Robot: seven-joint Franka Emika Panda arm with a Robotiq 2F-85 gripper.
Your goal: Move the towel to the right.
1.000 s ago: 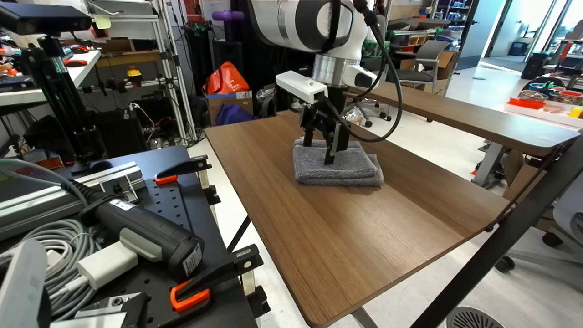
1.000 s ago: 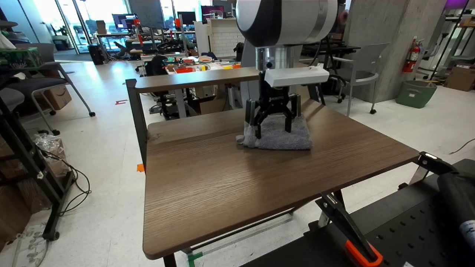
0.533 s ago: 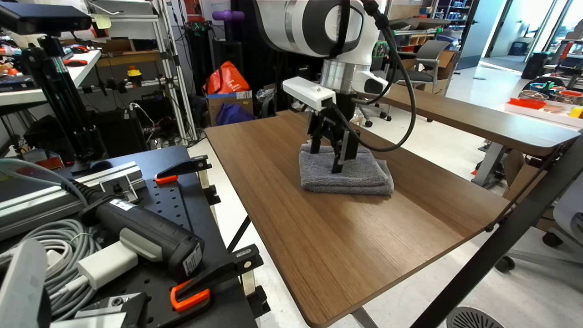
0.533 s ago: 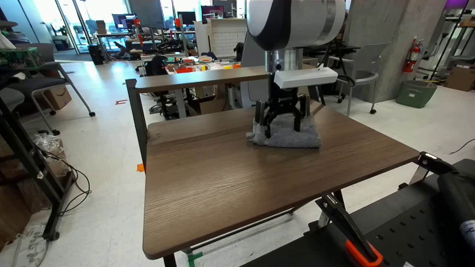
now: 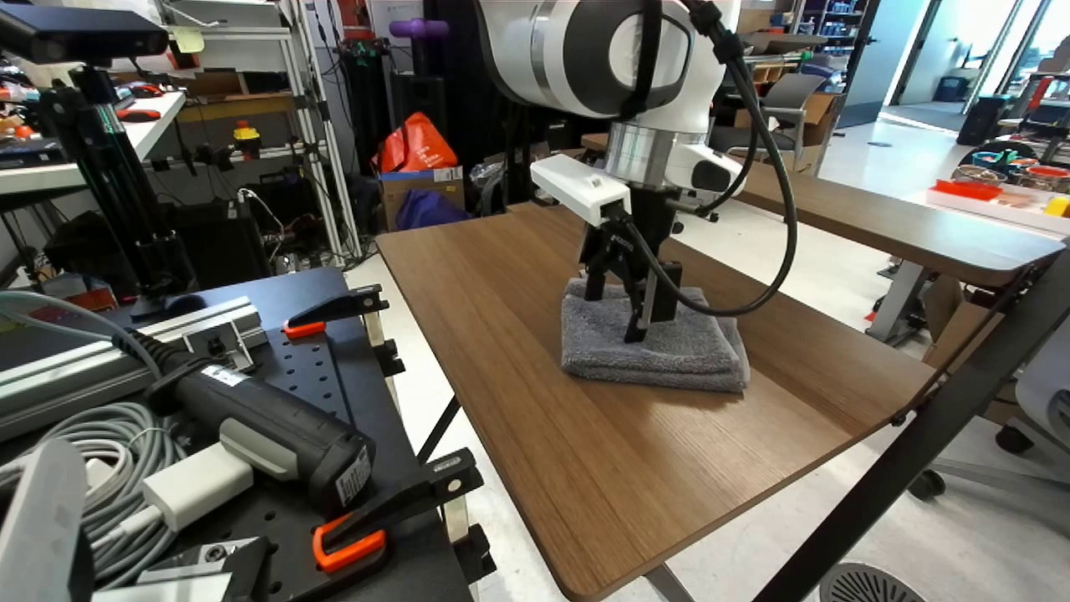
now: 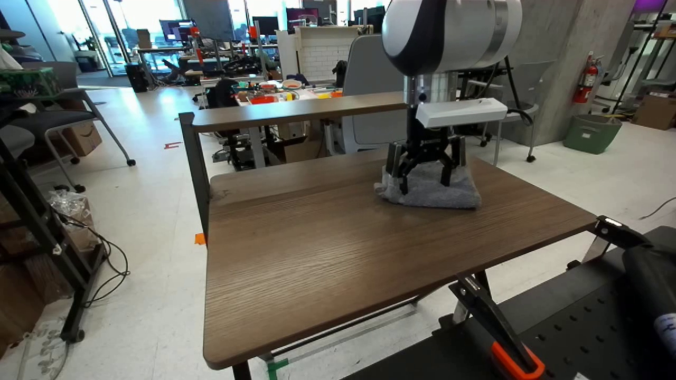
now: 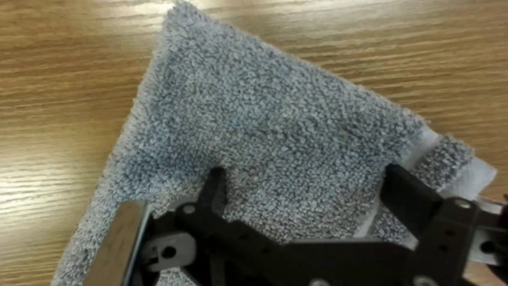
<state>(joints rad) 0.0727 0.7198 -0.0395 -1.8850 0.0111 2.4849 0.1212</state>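
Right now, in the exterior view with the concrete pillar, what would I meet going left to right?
A green box, black post, red tray, grey towel, orange handle, fire extinguisher.

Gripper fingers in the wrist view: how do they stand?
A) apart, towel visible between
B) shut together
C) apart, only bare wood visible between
A: in the wrist view the fingers of the gripper stand apart, with grey towel showing between them.

The grey, plush towel (image 5: 681, 351), folded in layers, lies flat on the desk (image 5: 694, 468) beneath the parted fingers (image 7: 410, 202), reaching past both.
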